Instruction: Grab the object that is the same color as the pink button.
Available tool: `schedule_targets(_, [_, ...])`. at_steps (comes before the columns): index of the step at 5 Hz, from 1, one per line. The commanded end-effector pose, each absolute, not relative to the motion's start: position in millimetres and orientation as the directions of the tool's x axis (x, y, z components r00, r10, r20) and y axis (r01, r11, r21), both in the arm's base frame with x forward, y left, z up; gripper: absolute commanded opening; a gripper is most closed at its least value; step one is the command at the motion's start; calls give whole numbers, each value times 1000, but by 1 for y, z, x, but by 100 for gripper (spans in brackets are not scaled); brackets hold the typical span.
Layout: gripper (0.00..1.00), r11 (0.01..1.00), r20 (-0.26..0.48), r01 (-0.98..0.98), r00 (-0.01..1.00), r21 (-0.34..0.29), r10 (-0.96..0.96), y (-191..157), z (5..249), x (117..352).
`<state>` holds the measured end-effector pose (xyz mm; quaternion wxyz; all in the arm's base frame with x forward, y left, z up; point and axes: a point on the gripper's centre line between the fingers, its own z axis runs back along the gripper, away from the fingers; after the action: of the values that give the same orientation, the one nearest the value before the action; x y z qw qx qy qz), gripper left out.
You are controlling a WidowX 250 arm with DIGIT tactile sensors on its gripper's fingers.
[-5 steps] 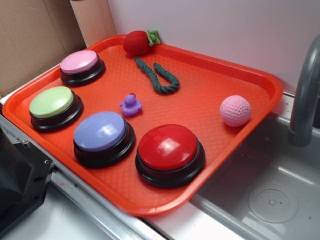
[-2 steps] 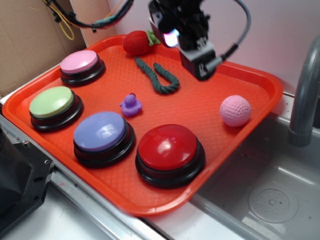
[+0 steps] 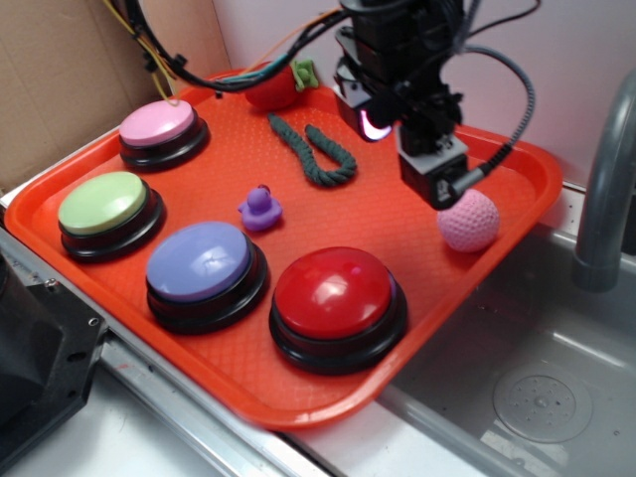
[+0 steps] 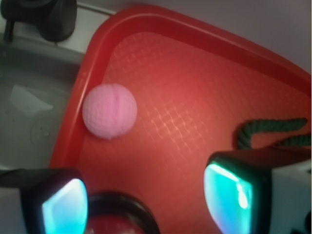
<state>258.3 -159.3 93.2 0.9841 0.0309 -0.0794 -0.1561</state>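
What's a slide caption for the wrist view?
Open jaws of the gripper above the orange tray, pink ball ahead near the tray's rim.

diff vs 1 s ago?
The arm came in from the top and swung right; the gripper now hovers, fingers apart, by the pink ball, nothing held. Ball, pink button, duck and rope unmoved.
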Motion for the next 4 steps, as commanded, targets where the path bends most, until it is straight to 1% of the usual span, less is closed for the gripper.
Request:
schedule_targets(1, [100, 963, 186, 262, 945, 56, -268, -172, 76, 280])
schedule_targets(2, [100, 968, 192, 246, 949, 56, -252, -177, 66, 286])
schedule_targets(3, [100, 972, 205, 229, 950, 49, -235, -181, 64, 296])
schedule_targets(4, [95, 973, 203, 231, 953, 0, -226, -177, 54, 304])
